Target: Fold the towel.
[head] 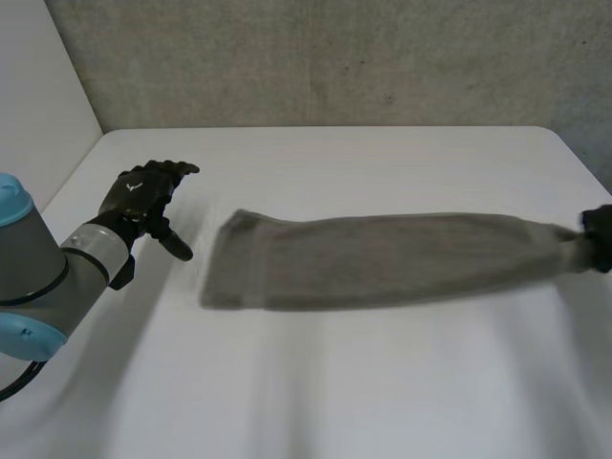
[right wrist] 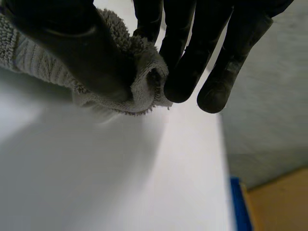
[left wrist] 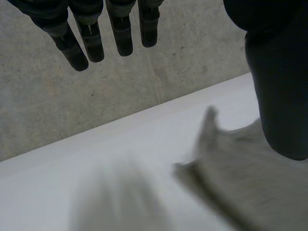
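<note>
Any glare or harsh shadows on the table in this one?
Head view: no glare on the table; the towel throws only a soft shadow along its near edge. Right wrist view: no glare either below the towel end pinched by the right hand.

In the head view the right hand (head: pixel 599 239) is cut off at the edge, only a dark bit showing where the towel (head: pixel 382 258) ends, and the towel's other end is smeared. From the left wrist the towel is blurred and partly hidden behind the thumb of the left hand (left wrist: pixel 281 96). From the right wrist, thumb and fingers (right wrist: pixel 185 62) cover its pinched end; the rest runs out of view.
</note>
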Controlling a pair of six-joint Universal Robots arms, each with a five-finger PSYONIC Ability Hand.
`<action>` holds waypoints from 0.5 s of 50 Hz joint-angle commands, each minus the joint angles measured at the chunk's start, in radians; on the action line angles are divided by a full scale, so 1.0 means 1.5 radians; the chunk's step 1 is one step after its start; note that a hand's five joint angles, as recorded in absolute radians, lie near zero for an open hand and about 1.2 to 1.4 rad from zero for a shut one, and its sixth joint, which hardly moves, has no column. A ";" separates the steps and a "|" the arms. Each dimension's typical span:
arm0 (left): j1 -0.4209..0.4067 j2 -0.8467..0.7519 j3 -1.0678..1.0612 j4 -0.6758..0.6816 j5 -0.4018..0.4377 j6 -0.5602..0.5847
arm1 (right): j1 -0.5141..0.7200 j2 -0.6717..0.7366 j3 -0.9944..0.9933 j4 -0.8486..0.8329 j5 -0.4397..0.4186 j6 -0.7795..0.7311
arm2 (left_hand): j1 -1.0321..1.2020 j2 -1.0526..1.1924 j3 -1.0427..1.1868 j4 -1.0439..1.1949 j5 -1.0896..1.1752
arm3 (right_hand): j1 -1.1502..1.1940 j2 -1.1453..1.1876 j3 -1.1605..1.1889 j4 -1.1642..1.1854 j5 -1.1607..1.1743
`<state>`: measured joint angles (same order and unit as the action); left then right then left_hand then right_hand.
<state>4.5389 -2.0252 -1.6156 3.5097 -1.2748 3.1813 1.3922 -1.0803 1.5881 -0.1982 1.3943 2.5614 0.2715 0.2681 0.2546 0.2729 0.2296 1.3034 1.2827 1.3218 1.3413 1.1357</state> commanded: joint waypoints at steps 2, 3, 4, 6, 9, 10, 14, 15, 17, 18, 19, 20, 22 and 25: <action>-0.002 0.003 -0.001 0.000 0.000 -0.001 | -0.067 -0.017 -0.098 0.056 0.001 -0.123 | -0.056 -0.054 -0.045 -0.057 -0.145 | 0.062 0.076 0.050 0.037 0.057; -0.006 0.003 -0.001 0.000 0.000 -0.001 | -0.067 -0.017 -0.098 0.056 0.001 -0.123 | -0.056 -0.054 -0.045 -0.057 -0.145 | 0.062 0.076 0.050 0.037 0.057; -0.010 0.003 -0.002 -0.001 0.000 0.000 | -0.035 -0.022 -0.124 0.078 -0.002 -0.126 | -0.056 -0.054 -0.045 -0.057 -0.145 | 0.062 0.076 0.050 0.037 0.057; -0.013 0.003 -0.003 0.000 0.000 0.000 | 0.015 -0.027 -0.155 0.096 -0.002 -0.118 | -0.056 -0.054 -0.045 -0.057 -0.145 | 0.062 0.076 0.050 0.037 0.057; -0.014 0.006 -0.007 0.000 0.000 0.000 | 0.111 -0.027 -0.219 0.123 0.001 -0.100 | -0.056 -0.054 -0.045 -0.057 -0.145 | 0.062 0.076 0.050 0.037 0.057; -0.014 0.006 -0.009 0.000 0.000 0.000 | 0.159 -0.027 -0.240 0.127 0.001 -0.093 | -0.056 -0.054 -0.045 -0.057 -0.145 | 0.062 0.076 0.050 0.037 0.057; -0.016 0.007 -0.010 0.000 0.000 0.000 | 0.271 -0.020 -0.271 0.126 0.002 -0.092 | -0.056 -0.054 -0.045 -0.057 -0.145 | 0.062 0.076 0.050 0.037 0.057; -0.019 0.007 -0.010 0.000 0.000 0.000 | 0.332 -0.013 -0.277 0.124 0.003 -0.093 | -0.056 -0.054 -0.045 -0.057 -0.145 | 0.062 0.076 0.050 0.037 0.057; -0.023 0.007 -0.011 0.000 0.000 0.001 | 0.392 0.004 -0.281 0.122 0.001 -0.094 | -0.056 -0.054 -0.045 -0.057 -0.145 | 0.062 0.076 0.050 0.037 0.057; -0.025 0.007 -0.011 0.000 0.000 0.001 | 0.441 0.028 -0.284 0.122 0.002 -0.093 | -0.056 -0.054 -0.045 -0.057 -0.145 | 0.062 0.076 0.050 0.037 0.057; -0.025 0.007 -0.011 0.000 0.000 0.001 | 0.441 0.028 -0.284 0.122 0.002 -0.093 | -0.056 -0.054 -0.045 -0.057 -0.145 | 0.062 0.076 0.050 0.037 0.057; -0.026 0.007 -0.012 0.000 0.000 0.001 | 0.484 0.051 -0.287 0.122 0.003 -0.090 | -0.056 -0.054 -0.045 -0.057 -0.145 | 0.062 0.076 0.050 0.037 0.057; -0.027 0.007 -0.014 0.000 0.000 0.001 | 0.523 0.073 -0.287 0.122 0.004 -0.091 | -0.056 -0.054 -0.045 -0.057 -0.145 | 0.062 0.076 0.050 0.037 0.057; -0.028 0.006 -0.016 0.003 0.000 0.001 | 0.570 0.111 -0.289 0.123 0.005 -0.090 | -0.056 -0.054 -0.045 -0.057 -0.145 | 0.062 0.076 0.050 0.037 0.057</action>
<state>4.5015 -2.0140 -1.6345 3.5101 -1.2745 3.1827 2.0904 -1.0155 1.1551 -0.0111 1.3988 2.4254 0.2682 0.2681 0.2545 0.2729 0.2295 1.3216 1.2935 1.3332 1.3415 1.1438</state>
